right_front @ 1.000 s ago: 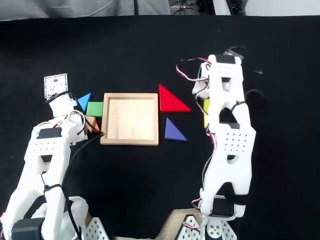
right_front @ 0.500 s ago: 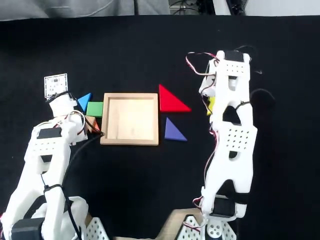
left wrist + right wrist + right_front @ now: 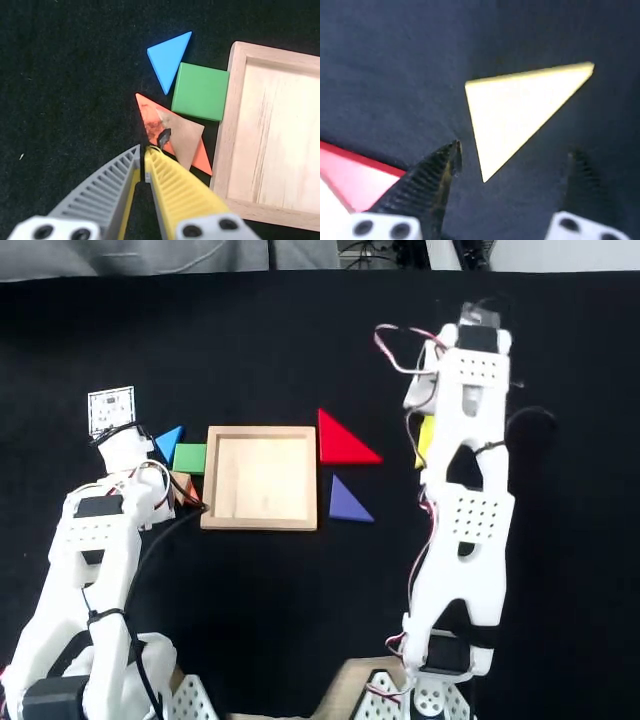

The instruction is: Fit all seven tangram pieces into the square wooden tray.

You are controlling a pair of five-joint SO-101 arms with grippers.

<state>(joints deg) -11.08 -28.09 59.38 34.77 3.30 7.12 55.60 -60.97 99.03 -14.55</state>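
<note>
Because the left end effector (image 3: 142,155) has its fingers pressed together, with the tips at the edge of the orange triangle (image 3: 172,137), it has no hold on that piece. Any advance from here would probably just shove it. The orange triangle touches the green square (image 3: 200,91) and lies just beside the outer wall of the wooden tray (image 3: 225,125), so a push could jam it against the rim or knock the square and the blue triangle (image 3: 167,55) out of place. The tray has no piece in it yet, so an early jam would hurt the whole fit. Right of the tray, the red triangle (image 3: 343,442) and the purple triangle (image 3: 346,502) lie flat on the bench (image 3: 260,340), near each other. Farther right, the right end effector (image 3: 514,150) has its fingers spread wide to either side of the narrow corner of the yellow triangle (image 3: 520,107). Closing on that tapering corner could squeeze the piece out sideways or spin it. A flat piece also offers little edge, so the fingertips might skid over the top. One finger sits near the red triangle and could nudge it.
</note>
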